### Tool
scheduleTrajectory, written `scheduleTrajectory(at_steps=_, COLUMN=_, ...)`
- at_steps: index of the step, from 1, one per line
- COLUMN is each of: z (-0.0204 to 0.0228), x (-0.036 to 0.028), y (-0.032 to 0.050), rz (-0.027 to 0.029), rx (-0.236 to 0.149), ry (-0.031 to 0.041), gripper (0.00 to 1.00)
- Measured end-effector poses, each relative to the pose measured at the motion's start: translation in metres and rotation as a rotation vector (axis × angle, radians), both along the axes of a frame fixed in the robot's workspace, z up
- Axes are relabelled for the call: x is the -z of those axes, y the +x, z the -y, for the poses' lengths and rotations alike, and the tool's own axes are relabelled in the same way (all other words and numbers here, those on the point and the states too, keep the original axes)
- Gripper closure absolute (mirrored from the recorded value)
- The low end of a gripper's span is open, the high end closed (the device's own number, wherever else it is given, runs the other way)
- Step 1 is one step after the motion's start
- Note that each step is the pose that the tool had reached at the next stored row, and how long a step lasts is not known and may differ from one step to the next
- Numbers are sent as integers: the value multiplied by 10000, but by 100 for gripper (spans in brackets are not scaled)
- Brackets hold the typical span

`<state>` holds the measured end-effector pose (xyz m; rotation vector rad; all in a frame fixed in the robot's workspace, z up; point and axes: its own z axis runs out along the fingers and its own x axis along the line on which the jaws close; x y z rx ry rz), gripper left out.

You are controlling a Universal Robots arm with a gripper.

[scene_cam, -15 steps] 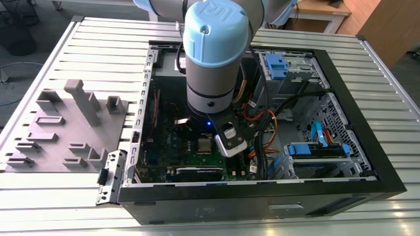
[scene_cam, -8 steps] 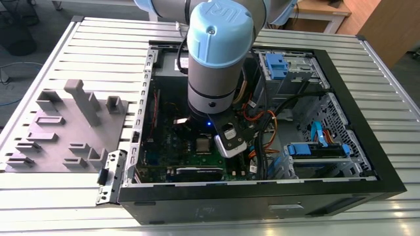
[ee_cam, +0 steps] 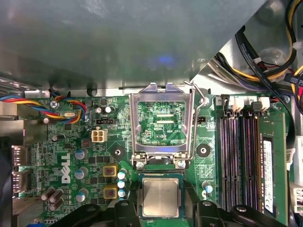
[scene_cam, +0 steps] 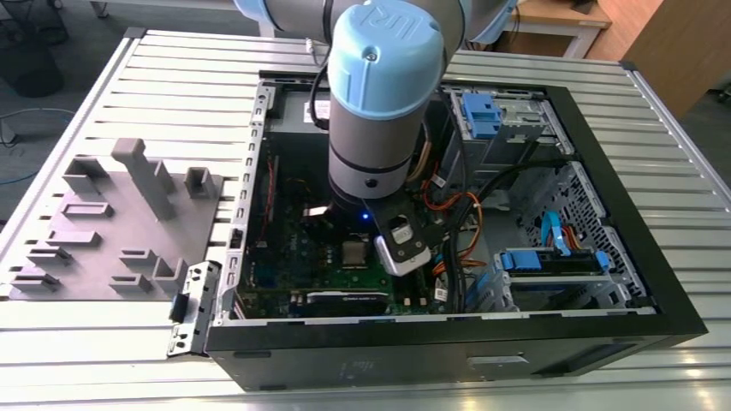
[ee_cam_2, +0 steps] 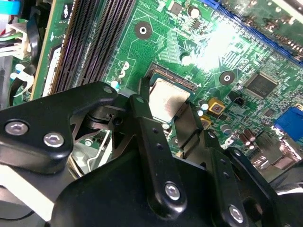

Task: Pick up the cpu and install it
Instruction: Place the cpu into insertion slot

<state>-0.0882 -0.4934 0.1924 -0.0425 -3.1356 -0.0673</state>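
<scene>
Gripper (ee_cam_2: pixel 173 135) inside the open computer case (scene_cam: pixel 639 257), seen in the second wrist view with its black fingers (ee_cam_2: pixel 144 127) spread to either side of the cpu (ee_cam_2: pixel 166 98); the jaws stand part open, holding the chip by its edges. The cpu (ee_cam: pixel 160 197) is held just above the socket on the green motherboard (ee_cam: pixel 75 156), between the fingertips (its square outline offers no long axis to align to). Just beyond it in the first wrist view, the silver socket frame (ee_cam: pixel 163 125) stands hinged up, its retaining lever (ee_cam: pixel 199 101) raised alongside. Farther out lie the memory slots (ee_cam: pixel 241 161). In the exterior view, the arm (scene_cam: pixel 383 94) descends into the case, and the grey moulded tray (scene_cam: pixel 115 223) rests on the slatted table (scene_cam: pixel 183 60) at that view's left.
</scene>
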Motion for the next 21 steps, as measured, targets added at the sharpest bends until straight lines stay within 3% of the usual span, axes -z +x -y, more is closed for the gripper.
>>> scheduleTrajectory(at_steps=21, z=19, x=47, y=6, rz=-2, rx=5, ry=-9, gripper=54)
